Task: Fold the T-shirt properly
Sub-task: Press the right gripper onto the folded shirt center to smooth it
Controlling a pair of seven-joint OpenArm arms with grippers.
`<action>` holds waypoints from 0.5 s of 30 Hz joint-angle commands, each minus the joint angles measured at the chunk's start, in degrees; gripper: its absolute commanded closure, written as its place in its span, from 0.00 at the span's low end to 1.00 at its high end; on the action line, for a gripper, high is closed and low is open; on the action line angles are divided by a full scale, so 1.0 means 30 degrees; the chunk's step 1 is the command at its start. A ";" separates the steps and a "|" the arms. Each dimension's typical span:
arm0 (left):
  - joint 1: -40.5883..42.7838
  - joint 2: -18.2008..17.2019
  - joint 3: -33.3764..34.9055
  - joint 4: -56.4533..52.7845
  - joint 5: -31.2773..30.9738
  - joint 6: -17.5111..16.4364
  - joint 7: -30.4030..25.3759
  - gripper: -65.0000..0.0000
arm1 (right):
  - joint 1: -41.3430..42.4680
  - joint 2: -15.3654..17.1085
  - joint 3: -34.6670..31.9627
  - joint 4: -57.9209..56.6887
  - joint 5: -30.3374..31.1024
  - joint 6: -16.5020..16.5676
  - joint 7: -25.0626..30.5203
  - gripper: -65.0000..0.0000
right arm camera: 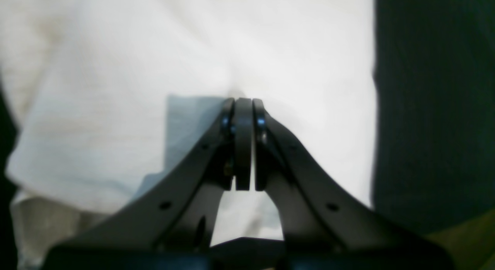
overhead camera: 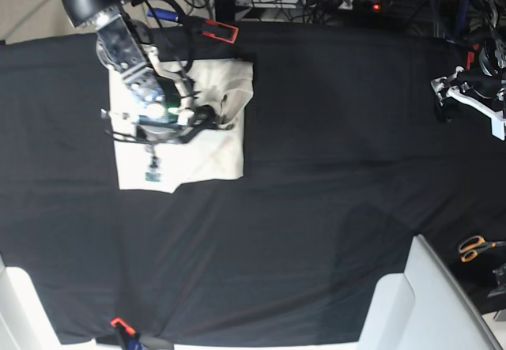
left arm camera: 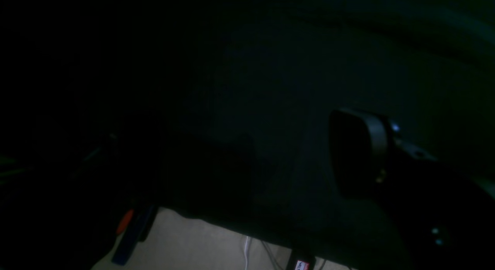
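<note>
The cream T-shirt [overhead camera: 198, 148] lies partly folded into a rough rectangle on the black table cloth [overhead camera: 316, 176] at the upper left of the base view. My right gripper [right arm camera: 243, 101] is low over the T-shirt [right arm camera: 193, 49], a little left of its middle. Its jaws are pressed together and creases in the fabric run into the tips. In the base view the cloth bunches up at the T-shirt's right edge. My left gripper [overhead camera: 457, 89] rests far off at the right table edge, away from the T-shirt. Its wrist view is very dark and shows only one finger [left arm camera: 359, 150], with nothing between the jaws.
Orange-handled scissors [overhead camera: 474, 247] lie at the right edge. A white panel [overhead camera: 423, 302] stands at the bottom right. A red clamp [overhead camera: 220, 31] and cables sit at the table's far edge. Pale floor [left arm camera: 185, 243] shows below the table cloth in the left wrist view.
</note>
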 commanded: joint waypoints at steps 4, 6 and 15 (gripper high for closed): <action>0.0015 -0.0283 -0.0160 0.0312 -0.0022 -0.0010 -0.0335 0.00 | 0.0838 -0.0803 -0.0490 -0.0429 -0.0101 -0.0033 0.0180 1.00; 0.0015 -0.0254 -0.0160 0.0312 -0.0022 -0.0010 -0.0335 0.00 | 0.1043 -0.1096 -0.0578 -0.0810 -0.0072 -0.0033 0.0210 1.00; 0.0015 -0.0283 -0.0160 0.0312 -0.0022 -0.0010 -0.0335 0.00 | 0.1835 -0.2268 -0.0608 -0.2040 -0.0072 -0.0003 0.1001 1.00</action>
